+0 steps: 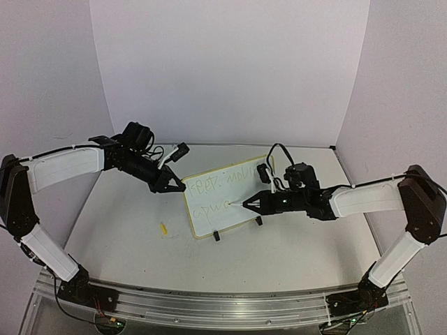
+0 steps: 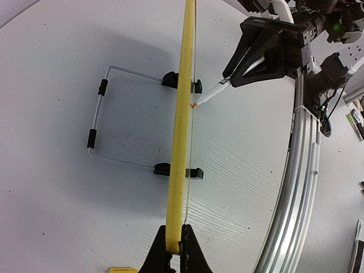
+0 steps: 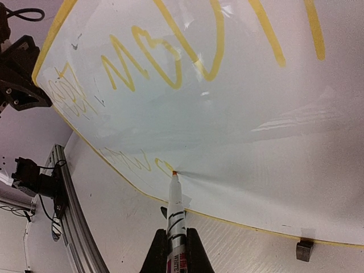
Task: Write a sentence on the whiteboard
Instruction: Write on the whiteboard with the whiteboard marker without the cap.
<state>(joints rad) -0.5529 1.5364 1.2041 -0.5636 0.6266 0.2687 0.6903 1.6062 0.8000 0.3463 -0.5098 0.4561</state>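
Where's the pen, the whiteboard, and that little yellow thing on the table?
pen [image 3: 174,199]: right wrist view, its white barrel.
whiteboard [image 1: 223,222]: top external view, white face.
little yellow thing [image 1: 163,228]: top external view, its middle.

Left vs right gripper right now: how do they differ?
Left gripper: jaws shut on the whiteboard at its yellow rim. Right gripper: jaws shut on a marker.
The left gripper meets the board edge-on from its left side. The right gripper faces the writing surface from the right, with the marker tip seemingly touching by the lower line of the sentence.
Shared: both are shut and both are at the same board.
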